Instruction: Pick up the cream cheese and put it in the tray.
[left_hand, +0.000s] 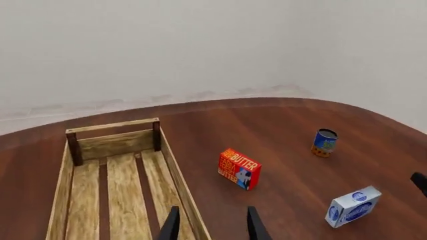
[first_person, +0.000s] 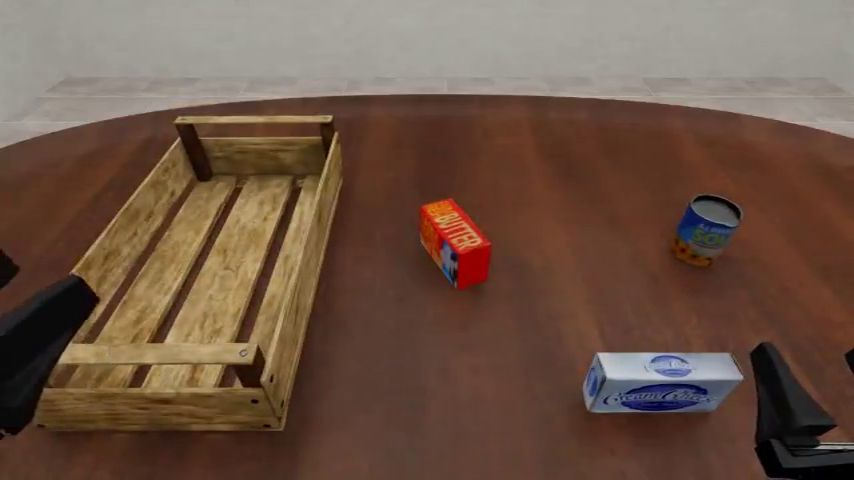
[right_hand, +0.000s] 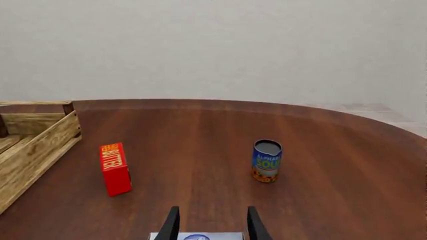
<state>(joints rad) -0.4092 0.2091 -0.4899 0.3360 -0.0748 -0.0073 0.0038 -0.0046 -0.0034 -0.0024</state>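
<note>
The cream cheese (first_person: 663, 381) lies flat on the wooden surface (first_person: 534, 150), well to the right of the tray (first_person: 300, 270), its long axis running crosswise with the printed side facing the arms. It looks like a light, stiff carton, probably best pinched across its narrow width at mid-length. The right claw (right_hand: 210, 225) sits just behind it, fingers apart and empty; the left claw (left_hand: 210, 225) is likewise apart over the tray's edge.
</note>
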